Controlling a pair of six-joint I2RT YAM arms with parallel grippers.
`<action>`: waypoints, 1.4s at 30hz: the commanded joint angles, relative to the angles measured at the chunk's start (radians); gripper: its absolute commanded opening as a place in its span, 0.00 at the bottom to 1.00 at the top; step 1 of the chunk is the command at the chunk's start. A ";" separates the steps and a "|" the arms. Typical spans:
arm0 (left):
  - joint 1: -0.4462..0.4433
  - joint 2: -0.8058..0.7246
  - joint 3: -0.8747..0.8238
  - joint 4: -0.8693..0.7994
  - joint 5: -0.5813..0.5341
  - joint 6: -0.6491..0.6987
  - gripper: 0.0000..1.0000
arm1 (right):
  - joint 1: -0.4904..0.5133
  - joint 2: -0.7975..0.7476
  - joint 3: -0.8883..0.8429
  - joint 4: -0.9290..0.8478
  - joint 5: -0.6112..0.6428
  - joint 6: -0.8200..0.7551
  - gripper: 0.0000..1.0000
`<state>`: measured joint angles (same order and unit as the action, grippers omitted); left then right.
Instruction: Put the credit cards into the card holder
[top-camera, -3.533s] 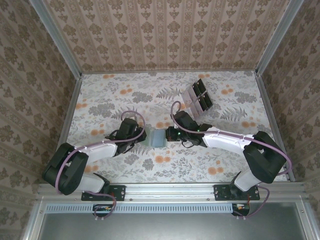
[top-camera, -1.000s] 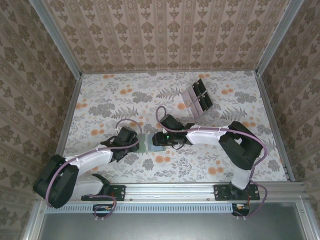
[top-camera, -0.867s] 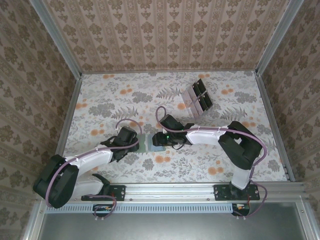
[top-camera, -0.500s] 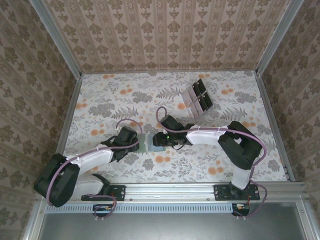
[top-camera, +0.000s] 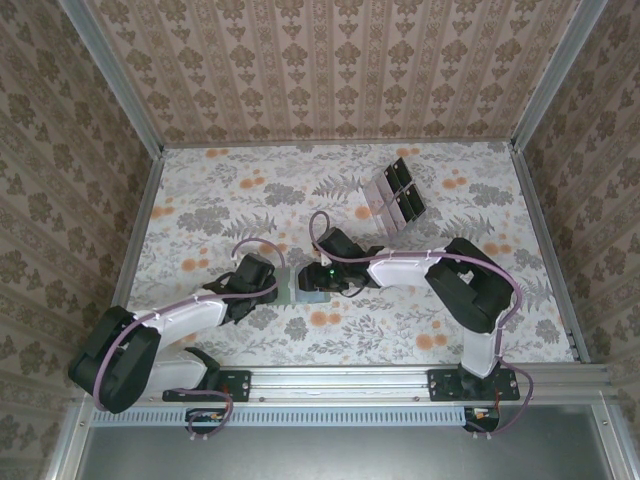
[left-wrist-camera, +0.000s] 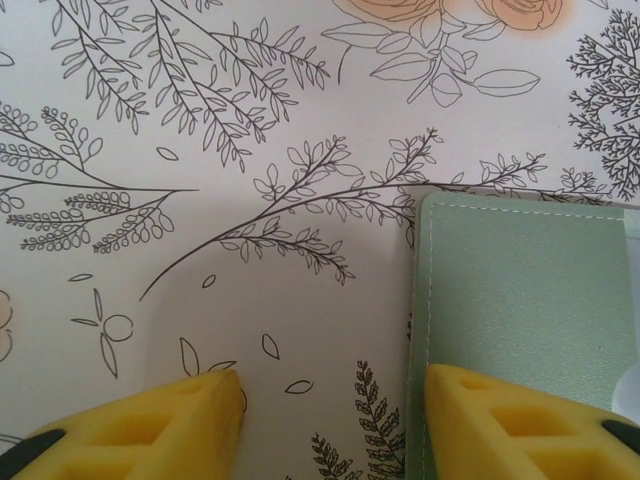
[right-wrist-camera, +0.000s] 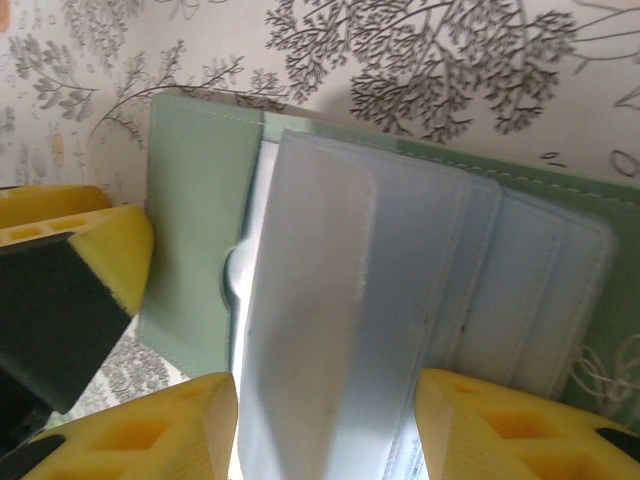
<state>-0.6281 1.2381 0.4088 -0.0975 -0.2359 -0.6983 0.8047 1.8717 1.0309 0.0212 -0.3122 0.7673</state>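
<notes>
Spreading the card holder (right-wrist-camera: 190, 200) open looks like the step in hand, since both hands meet over it at mid-counter. Nearest, the left hand (left-wrist-camera: 330, 385) stands half open with only bare floral counter (left-wrist-camera: 200, 150) between its yellow fingers (left-wrist-camera: 150, 425). One finger sits over the edge of the green cover, apparently pinning it. Just beyond, the right hand (right-wrist-camera: 325, 385) straddles the holder's pale inner flap (right-wrist-camera: 310, 300), its fingers flanking it closely; whether they clamp it I cannot tell. The holder lies flat and opened, with no card that I can make out in its stitched slots. Farther back to the right, well apart, stands the clear rack (top-camera: 405, 200), with what look like the pale credit cards (top-camera: 377, 188) at it. Next, I judge, one hand must hold the holder open while the other fetches a card and slides it edge-first into a slot.
</notes>
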 joint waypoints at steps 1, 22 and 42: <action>-0.002 0.027 -0.031 0.021 0.017 0.001 0.53 | -0.006 0.027 0.010 0.046 -0.091 0.036 0.52; -0.002 0.017 -0.042 0.038 0.014 -0.005 0.52 | -0.005 0.055 0.091 0.084 -0.175 0.076 0.52; 0.122 -0.438 -0.121 -0.195 -0.076 -0.124 0.54 | 0.047 0.170 0.282 -0.016 -0.188 0.096 0.53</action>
<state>-0.5289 0.8482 0.3042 -0.2096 -0.2890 -0.8013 0.8410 1.9968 1.2690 0.0475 -0.4797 0.8433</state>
